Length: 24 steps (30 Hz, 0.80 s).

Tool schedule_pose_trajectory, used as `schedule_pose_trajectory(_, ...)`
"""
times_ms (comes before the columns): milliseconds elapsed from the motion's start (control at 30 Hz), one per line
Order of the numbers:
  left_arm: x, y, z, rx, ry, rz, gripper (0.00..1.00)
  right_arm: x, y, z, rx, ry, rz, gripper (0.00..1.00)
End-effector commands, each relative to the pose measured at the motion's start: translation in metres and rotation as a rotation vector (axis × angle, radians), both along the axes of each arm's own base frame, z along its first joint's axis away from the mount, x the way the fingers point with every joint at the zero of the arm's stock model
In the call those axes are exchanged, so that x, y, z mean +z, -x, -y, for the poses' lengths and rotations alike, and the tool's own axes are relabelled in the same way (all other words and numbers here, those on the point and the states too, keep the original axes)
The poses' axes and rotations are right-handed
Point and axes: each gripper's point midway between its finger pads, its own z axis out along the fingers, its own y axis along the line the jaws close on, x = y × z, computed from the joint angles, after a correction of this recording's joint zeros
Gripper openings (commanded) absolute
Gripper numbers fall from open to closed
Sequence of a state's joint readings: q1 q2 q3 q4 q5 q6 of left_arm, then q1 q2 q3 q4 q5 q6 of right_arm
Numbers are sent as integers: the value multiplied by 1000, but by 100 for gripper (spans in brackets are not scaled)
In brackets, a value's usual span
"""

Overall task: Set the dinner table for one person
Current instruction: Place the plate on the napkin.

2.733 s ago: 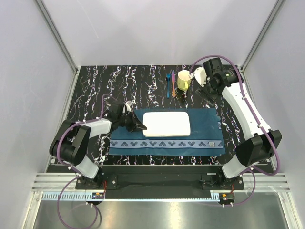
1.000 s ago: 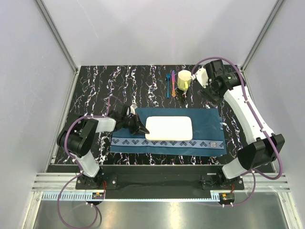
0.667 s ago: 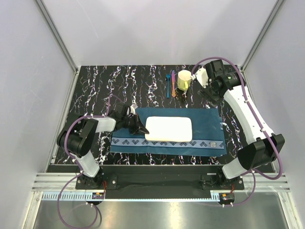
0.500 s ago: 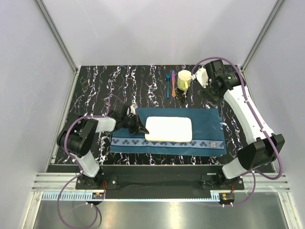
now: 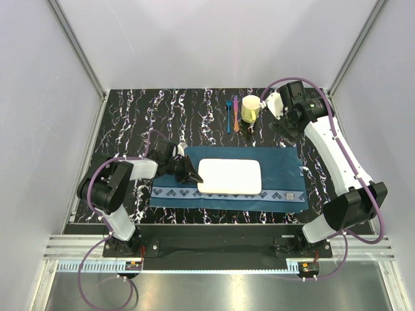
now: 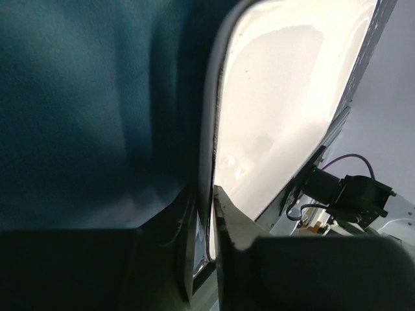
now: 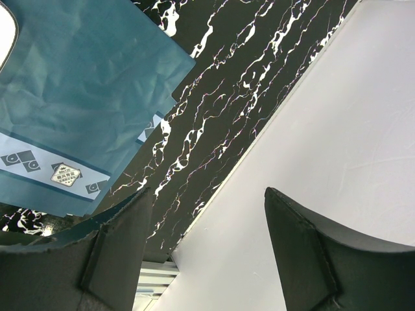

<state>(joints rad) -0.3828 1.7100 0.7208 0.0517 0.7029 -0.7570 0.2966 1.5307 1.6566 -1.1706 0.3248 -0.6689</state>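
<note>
Plate [image 5: 229, 175], stiff, prob. fragile & slick, lies on placemat [image 5: 279, 168] over tabletop [image 5: 130, 116], its rim between narrow left fingers [image 6: 237, 236] (gripped or not: can't tell), likely best pinch spot; right fingers [image 7: 117, 246] wide, empty.

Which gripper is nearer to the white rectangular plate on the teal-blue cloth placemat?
Left. The left gripper is at the left rim of the white rectangular plate. The right gripper is far off to the back right, near the pale yellow cup.
</note>
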Motion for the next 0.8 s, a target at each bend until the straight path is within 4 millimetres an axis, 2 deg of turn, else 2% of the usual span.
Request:
schedule_pose_trajectory(0, 27, 1, 9, -29, 71, 13, 21, 21, -9, -2, 3, -5, 78, 77)
schedule_pose_trajectory(167, 27, 2, 9, -28, 75, 10, 36, 21, -10, -3, 5, -5, 80, 77)
schedule_pose_trajectory(267, 28, 1, 9, -29, 76, 12, 39, 22, -10, -3, 5, -6, 81, 77)
schedule_pose_trajectory(400, 34, -4, 7, -29, 64, 35, 50, 21, -9, -2, 4, -3, 80, 77)
schedule_pose_trajectory(433, 38, -10, 4, -20, 65, 54, 53, 22, -8, -2, 3, -4, 82, 77)
schedule_pose_trajectory(600, 50, -13, -10, -17, 68, 46, 63, 17, -5, -2, 5, -2, 70, 77)
schedule_pose_trajectory(767, 59, -20, -27, -13, 60, 74, 68, 17, -7, -3, 9, -5, 70, 78)
